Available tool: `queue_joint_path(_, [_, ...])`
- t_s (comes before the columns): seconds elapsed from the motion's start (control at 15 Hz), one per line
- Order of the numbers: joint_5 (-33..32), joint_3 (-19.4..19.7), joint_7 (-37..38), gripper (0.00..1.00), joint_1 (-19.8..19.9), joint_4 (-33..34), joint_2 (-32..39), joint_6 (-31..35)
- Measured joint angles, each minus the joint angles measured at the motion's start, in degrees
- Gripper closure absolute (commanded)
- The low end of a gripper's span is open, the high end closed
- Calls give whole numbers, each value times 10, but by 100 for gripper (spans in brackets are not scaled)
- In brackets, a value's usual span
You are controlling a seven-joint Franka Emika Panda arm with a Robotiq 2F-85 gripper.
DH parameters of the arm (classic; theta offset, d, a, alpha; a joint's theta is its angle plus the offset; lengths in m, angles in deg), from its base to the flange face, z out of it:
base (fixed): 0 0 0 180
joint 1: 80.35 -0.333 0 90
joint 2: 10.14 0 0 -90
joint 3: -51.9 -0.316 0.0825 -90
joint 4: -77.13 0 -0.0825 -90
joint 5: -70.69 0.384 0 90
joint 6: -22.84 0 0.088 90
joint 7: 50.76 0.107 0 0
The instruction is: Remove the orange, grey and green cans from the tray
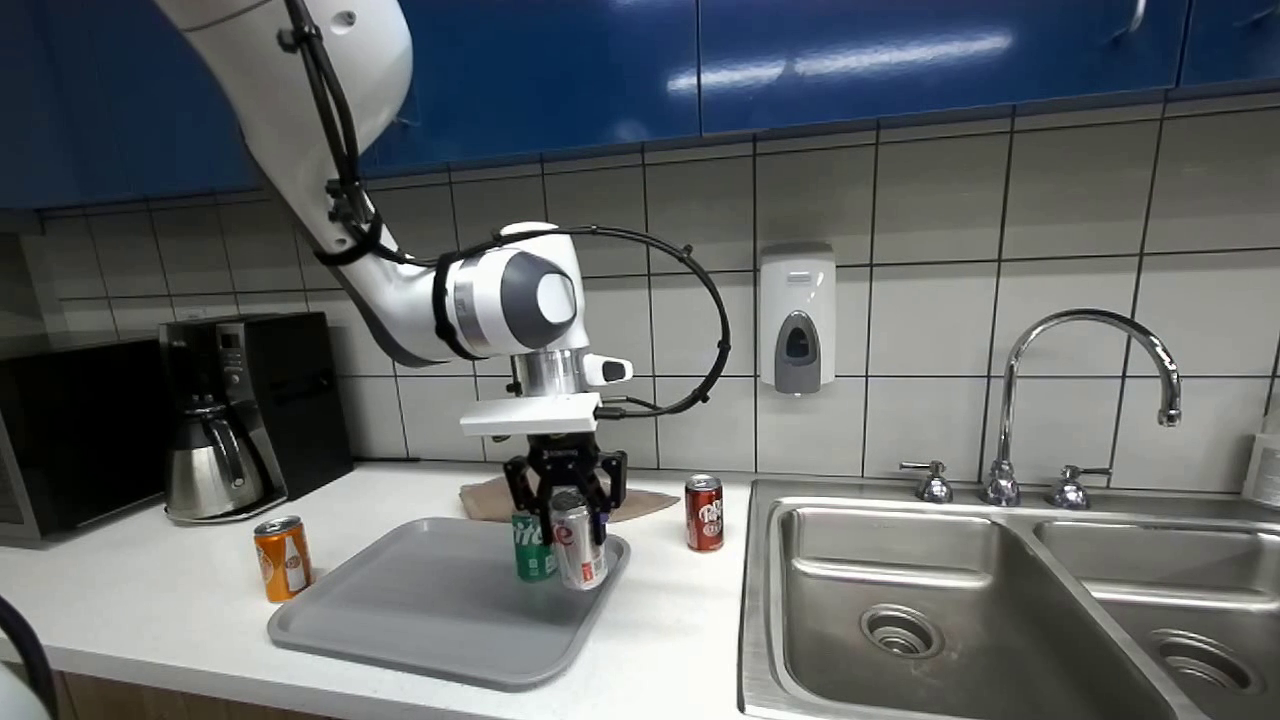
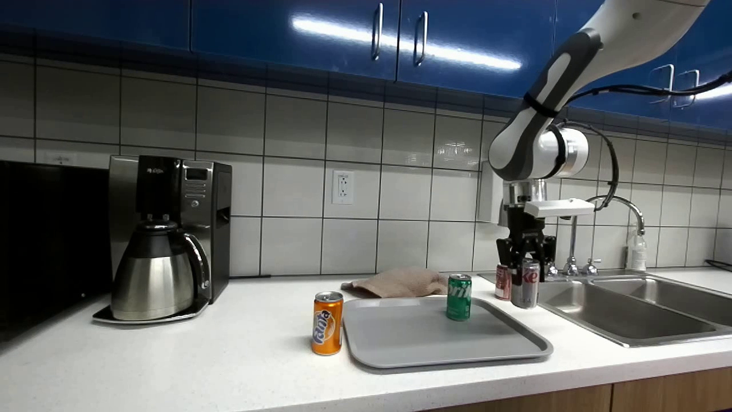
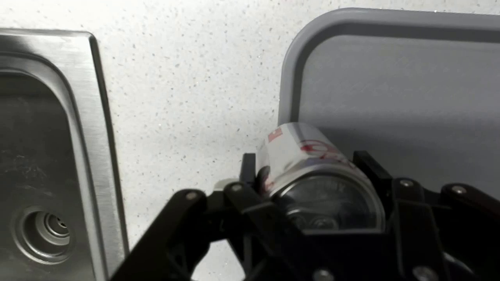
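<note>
Counter [image 2: 240, 372]: pale, its back edge against the tiled wall [image 2: 294, 186].
Sink [image 1: 765, 600]: steel, two basins, set into one end of the counter.
Coffee maker [image 2: 197, 197]: by the back edge, toward the opposite end.
Tray [image 1: 430, 590]: grey, between those two, close to the front edge.
Cloth [image 2: 394, 284]: brown, lying behind the tray along the back edge.
Gripper [image 1: 573, 530]: jaws clasped about the grey can [image 2: 527, 292], spread only to its width.
Grey can: held raised, near the tray's sink-end rim.
Green can [image 2: 459, 302]: upright on the tray, toward its back, sink-end corner.
Orange can [image 2: 327, 332]: upright on the counter, just beside the tray, away from the sink.
Red can [image 1: 705, 515]: upright near the back edge, between tray and sink.
</note>
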Motion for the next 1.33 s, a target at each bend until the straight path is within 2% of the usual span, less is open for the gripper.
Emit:
queue_joint_path(0.73, [0,30,-2,62,24,-11,14,1])
queue_joint_path(1.33, [0,33,-2,62,28,9,73,17])
